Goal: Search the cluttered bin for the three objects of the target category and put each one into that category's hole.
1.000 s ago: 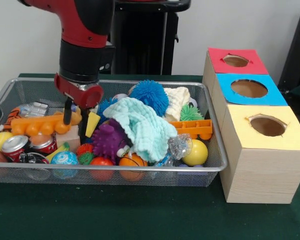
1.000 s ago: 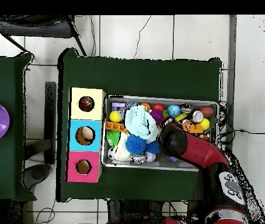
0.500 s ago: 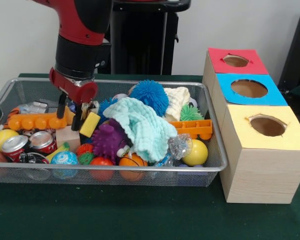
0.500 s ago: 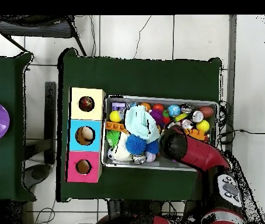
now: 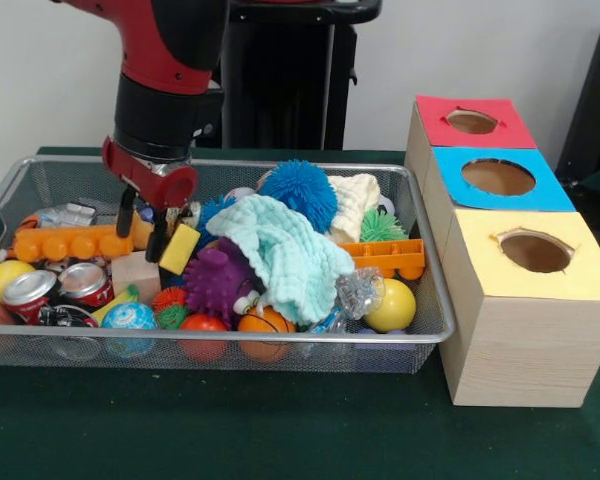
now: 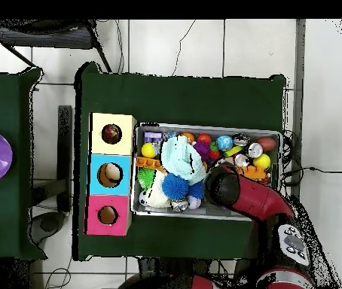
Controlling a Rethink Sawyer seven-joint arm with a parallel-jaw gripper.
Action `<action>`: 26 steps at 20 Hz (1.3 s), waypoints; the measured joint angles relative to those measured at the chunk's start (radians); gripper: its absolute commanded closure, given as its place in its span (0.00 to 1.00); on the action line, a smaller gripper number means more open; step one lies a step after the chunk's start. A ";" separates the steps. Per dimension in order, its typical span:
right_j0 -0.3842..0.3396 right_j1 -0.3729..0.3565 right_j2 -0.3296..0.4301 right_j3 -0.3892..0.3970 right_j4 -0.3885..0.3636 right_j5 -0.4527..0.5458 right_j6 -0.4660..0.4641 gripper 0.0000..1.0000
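Arm [image 5: 165, 60] comes down near-vertical from top left in front view, wrist pointing straight down into left half of wire bin [image 5: 410, 180]. Gripper [image 5: 142, 224] sits low, fingers parted, fully open, straddling the end of orange knobbed block [image 5: 75, 242]; yellow wedge [image 5: 180, 248] just beside one finger. Bin sits on green table [image 5: 280, 430], just beside the row of three boxes [image 5: 525, 300]. Overhead, arm [image 6: 242, 192] reaches in from bin's bottom-right.

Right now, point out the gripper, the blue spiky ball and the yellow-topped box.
gripper [image 5: 142, 228], front view, midway between its fingertips.
blue spiky ball [image 5: 298, 192], front view, middle of the ball.
yellow-topped box [image 5: 485, 255], front view, bare yellow top left of the hole.
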 measured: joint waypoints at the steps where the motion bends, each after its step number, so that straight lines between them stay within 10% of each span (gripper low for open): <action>1: 0.007 0.001 -0.004 0.000 0.003 0.000 0.000 0.00; 15: 0.086 -0.023 -0.044 0.000 0.029 0.094 0.000 0.00; 26: 0.008 -0.073 0.001 -0.007 0.054 0.094 0.000 0.00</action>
